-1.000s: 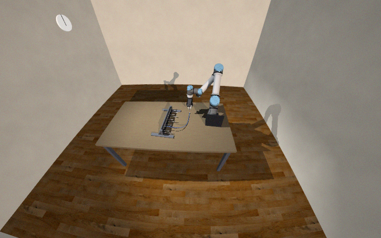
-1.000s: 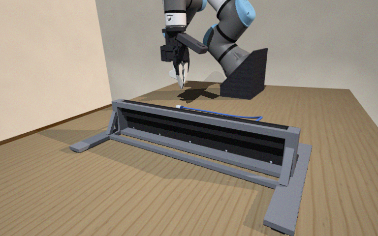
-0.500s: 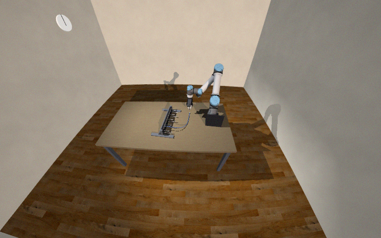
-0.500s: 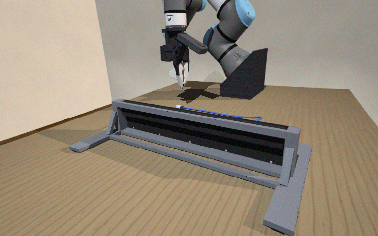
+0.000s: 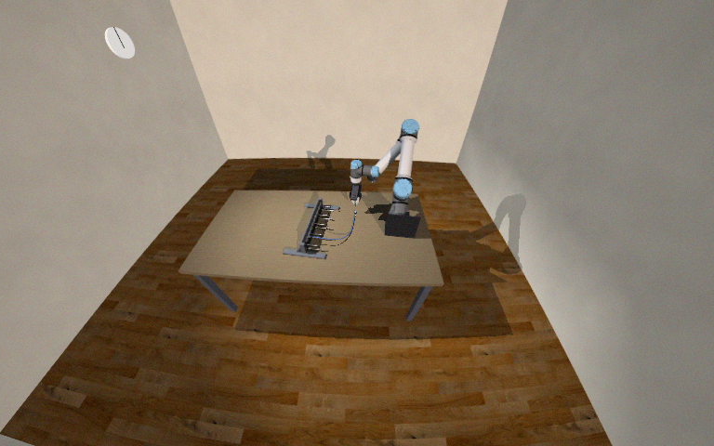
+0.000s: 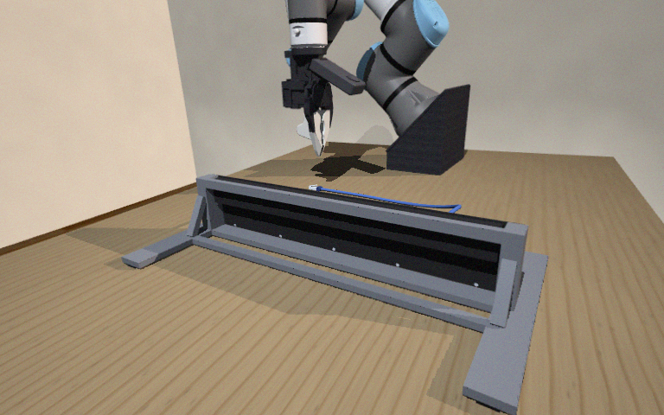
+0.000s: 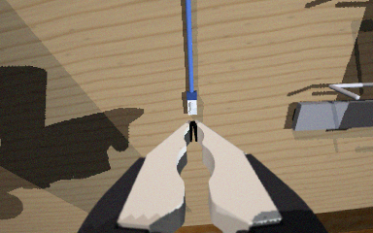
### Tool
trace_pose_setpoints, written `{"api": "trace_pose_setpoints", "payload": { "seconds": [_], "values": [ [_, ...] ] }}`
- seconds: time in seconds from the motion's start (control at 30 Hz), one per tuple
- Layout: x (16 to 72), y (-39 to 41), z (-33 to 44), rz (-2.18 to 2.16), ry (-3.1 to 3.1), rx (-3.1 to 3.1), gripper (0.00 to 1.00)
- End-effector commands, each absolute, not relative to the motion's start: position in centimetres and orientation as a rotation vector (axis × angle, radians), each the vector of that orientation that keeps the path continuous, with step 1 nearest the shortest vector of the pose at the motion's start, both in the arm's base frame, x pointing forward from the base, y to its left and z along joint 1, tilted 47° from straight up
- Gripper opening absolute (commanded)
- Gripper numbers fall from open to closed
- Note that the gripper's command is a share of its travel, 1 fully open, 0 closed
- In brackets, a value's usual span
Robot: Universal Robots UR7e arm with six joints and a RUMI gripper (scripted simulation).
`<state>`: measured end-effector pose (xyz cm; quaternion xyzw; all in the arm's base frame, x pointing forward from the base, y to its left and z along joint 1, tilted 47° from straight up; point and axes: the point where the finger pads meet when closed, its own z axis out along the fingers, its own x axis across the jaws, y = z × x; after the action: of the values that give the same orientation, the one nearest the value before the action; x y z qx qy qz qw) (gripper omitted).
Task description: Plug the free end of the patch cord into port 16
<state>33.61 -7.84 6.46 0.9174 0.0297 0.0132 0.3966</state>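
Up close, plug: the white free end [image 7: 191,103] of the blue patch cord [image 7: 189,46] lies flat on the wooden table [image 6: 608,267], just ahead of the fingertips.
Gripper: the two-jaw gripper [image 7: 192,130] hangs above the plug, pale jaws pressed together with nothing between them.
Rack: the grey free-standing rack [image 6: 356,207] stands level on long feet, its black panel well apart from the table's edges.
Cord: it curves behind the rack toward the ports.

No readable text, labels, brands or numbers anywhere; port numbers perhaps on the rack [image 6: 356,210], but nothing legible from these views.
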Motion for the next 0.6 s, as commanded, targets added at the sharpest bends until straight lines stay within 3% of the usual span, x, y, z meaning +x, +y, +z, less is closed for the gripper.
{"api": "trace_pose_setpoints", "payload": {
  "seconds": [0.0,0.37,0.4,0.57],
  "values": [
    [33.63,-7.83,6.48,0.034,0.075,2.325,0.0],
    [33.68,-8.44,7.16,0.032,0.081,2.324,0.0],
    [33.68,-8.44,7.16,0.032,0.081,2.324,0.22],
    [33.68,-8.44,7.16,0.032,0.081,2.324,0.22]
  ]
}}
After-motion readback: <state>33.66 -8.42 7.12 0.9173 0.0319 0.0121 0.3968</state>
